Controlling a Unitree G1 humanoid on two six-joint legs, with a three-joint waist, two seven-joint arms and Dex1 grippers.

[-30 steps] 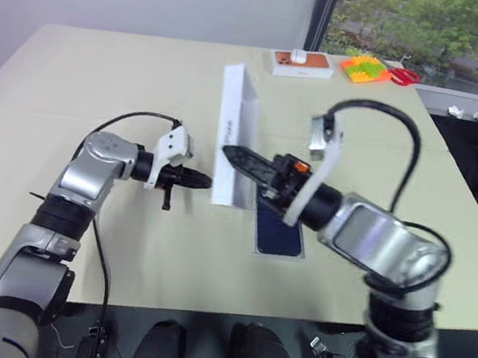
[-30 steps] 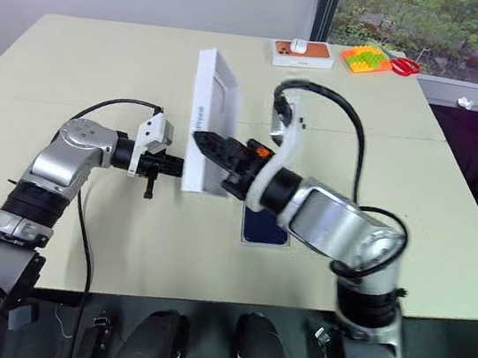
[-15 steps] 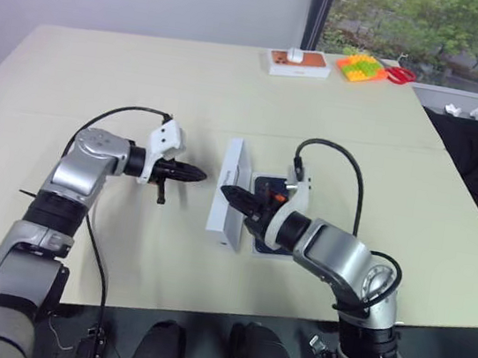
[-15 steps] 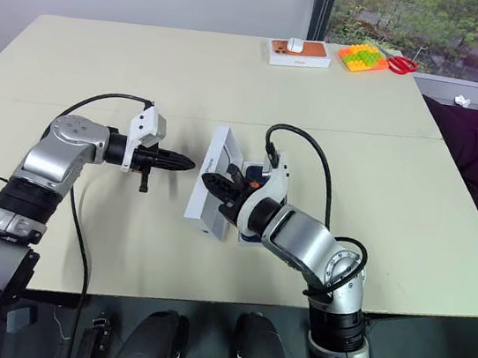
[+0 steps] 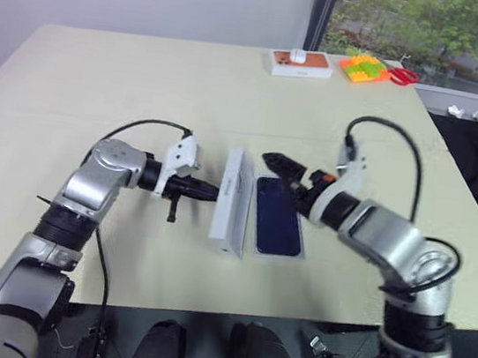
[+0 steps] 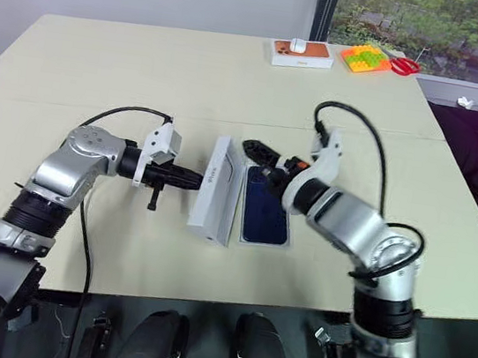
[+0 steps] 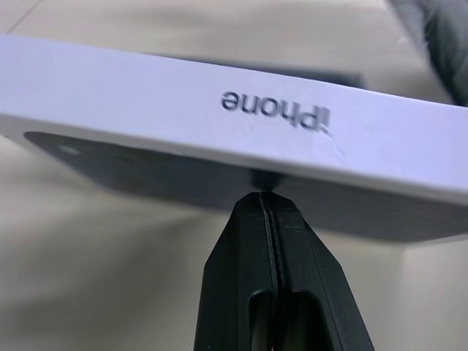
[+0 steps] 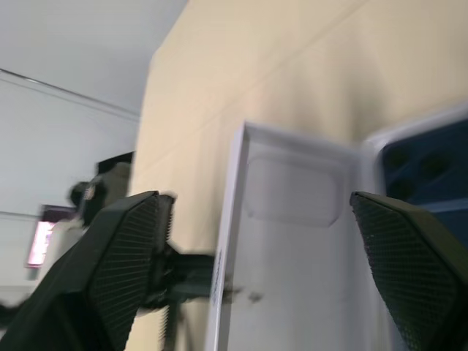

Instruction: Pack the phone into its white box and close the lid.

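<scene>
Left eye view has the lid (image 5: 233,200) tipped up on its long edge, leaning a bit, right beside the phone (image 5: 276,227), which lies flat in the white box (image 5: 256,235) on the tabletop (image 5: 145,86). So the box is open, lid off to its left side. The left gripper (image 5: 212,193) has its jaws clenched with nothing between them, tip pressed up to the lid's outer face; the left wrist view shows the closed fingers (image 7: 274,292) right under the "iPhone" lettering on the lid's side wall. The right gripper (image 5: 279,162) hangs just above the far end of the phone, jaws released and spread wide, nothing held. Right wrist view looks between those wide fingers (image 8: 117,256) at the plain white inside of the lid with the dark phone's camera corner next to it. Far back on the tabletop sits another white box with an orange phone picture (image 5: 301,62), an orange and green toy (image 5: 365,68) and red scissors (image 5: 403,76).
</scene>
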